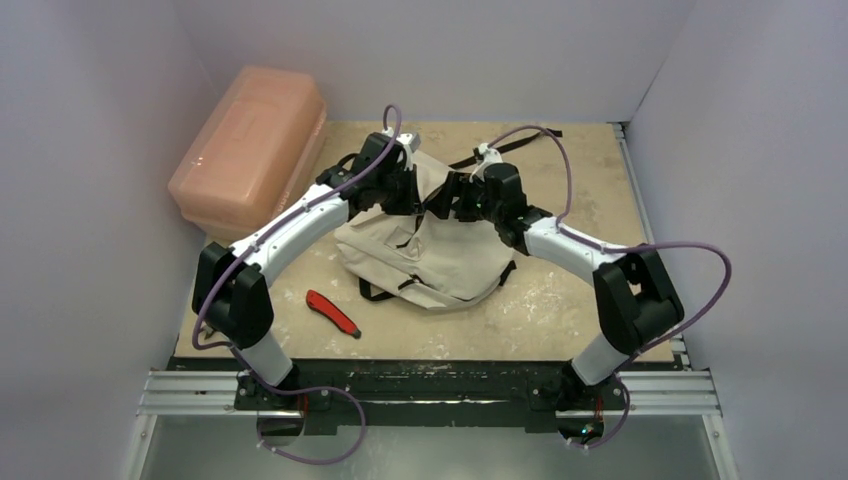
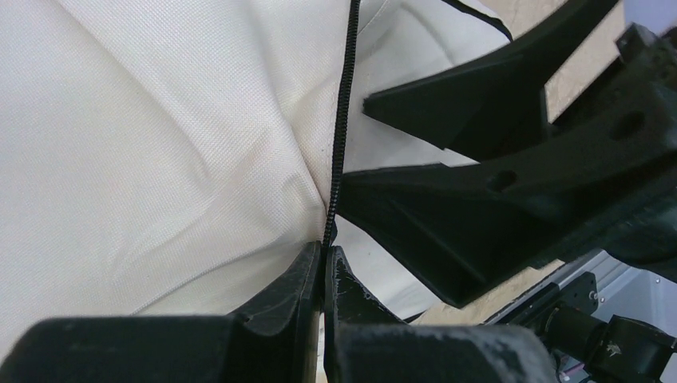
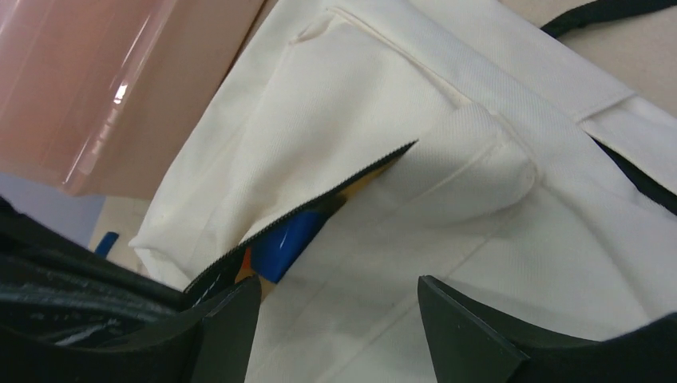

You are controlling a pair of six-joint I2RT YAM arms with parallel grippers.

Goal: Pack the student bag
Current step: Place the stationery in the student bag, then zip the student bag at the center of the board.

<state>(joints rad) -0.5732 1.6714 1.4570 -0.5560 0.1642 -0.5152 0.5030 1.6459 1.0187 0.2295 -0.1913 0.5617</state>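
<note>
The student bag [image 1: 430,250] is soft cream cloth that sags and creases, so it will likely fold and slide rather than hold its shape. It looks light, though something is packed in it. A flat panel offers nothing to pinch. Judging by the seams, the firmer holds are the zip [image 2: 345,96] edge, the black straps and the trim. Its mouth gapes partway, and a blue thing [image 3: 287,243] with a bit of orange beside it shows inside the slit.

The bag lies on the bench [image 1: 560,310], just beside the pink box [image 1: 250,150] on the side away from the wall. Its open top end is nearest the box's far end.

The left end effector [image 2: 323,263] is pressed together on the bag, pinching the cloth right where the zip line runs into its tips. This seems meant to anchor that edge. The right end effector [image 3: 339,287] stands with its fingers apart and nothing between them. It hovers just over the cloth beside the open slit, and I cannot tell whether it touches.

A red cutter [image 1: 332,313] lies on the bench well clear of the pink box, toward the arm bases.
</note>
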